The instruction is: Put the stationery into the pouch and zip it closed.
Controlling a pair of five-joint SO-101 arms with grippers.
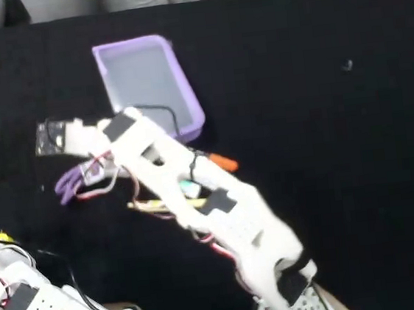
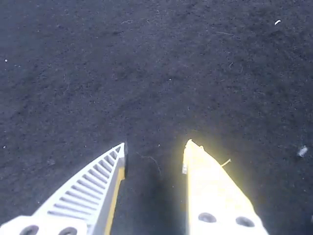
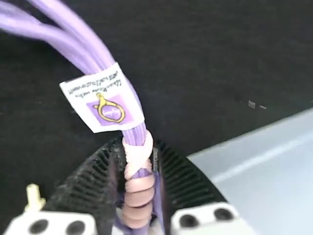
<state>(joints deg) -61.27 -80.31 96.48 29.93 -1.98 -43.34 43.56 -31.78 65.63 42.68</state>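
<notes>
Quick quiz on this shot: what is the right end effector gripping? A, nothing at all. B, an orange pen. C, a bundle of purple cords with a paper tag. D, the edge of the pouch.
C: in the right wrist view the right end effector is clamped on the purple cord bundle, just below its paper tag.

Robot lab bench, black cloth-covered table (image 1: 373, 182)

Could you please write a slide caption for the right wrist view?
Right gripper shut on a tagged purple cord bundle, beside the pouch, over the black table.
</notes>
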